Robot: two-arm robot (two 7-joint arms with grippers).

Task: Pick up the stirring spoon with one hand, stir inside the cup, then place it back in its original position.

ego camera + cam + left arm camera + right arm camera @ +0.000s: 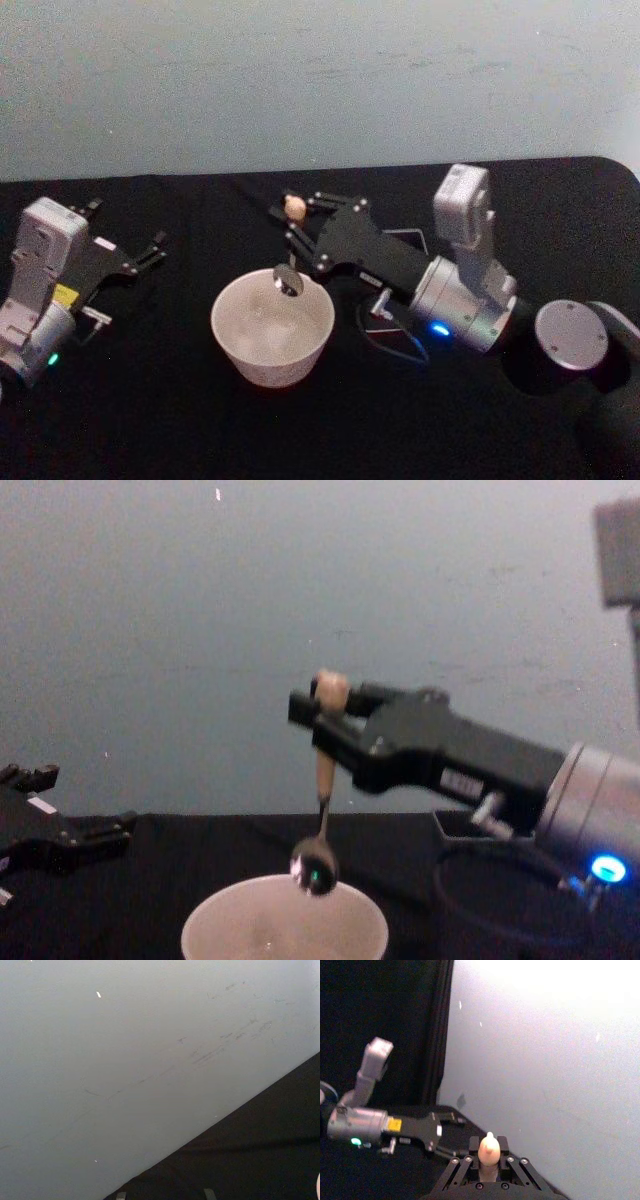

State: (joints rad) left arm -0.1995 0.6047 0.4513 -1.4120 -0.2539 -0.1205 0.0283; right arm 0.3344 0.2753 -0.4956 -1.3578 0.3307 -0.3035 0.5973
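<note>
The stirring spoon (323, 780) hangs upright, its beige handle clamped in my right gripper (318, 712), which is shut on it just under the animal-head top (295, 207). Its shiny bowl (288, 281) sits over the far rim of the cream cup (272, 330), about level with the rim (285, 912) in the chest view. In the right wrist view the figure head (489, 1151) pokes up between the fingers. The dark square holder (412, 238) stands behind the right arm, mostly hidden; its corner (452, 830) peeks out below the arm. My left gripper (135, 245) rests open at the table's left.
A black cloth (150, 420) covers the table, with a pale wall (320, 80) close behind it. A loose cable (395, 345) loops under the right forearm, to the right of the cup. The left arm (375, 1125) lies low across the table's left side.
</note>
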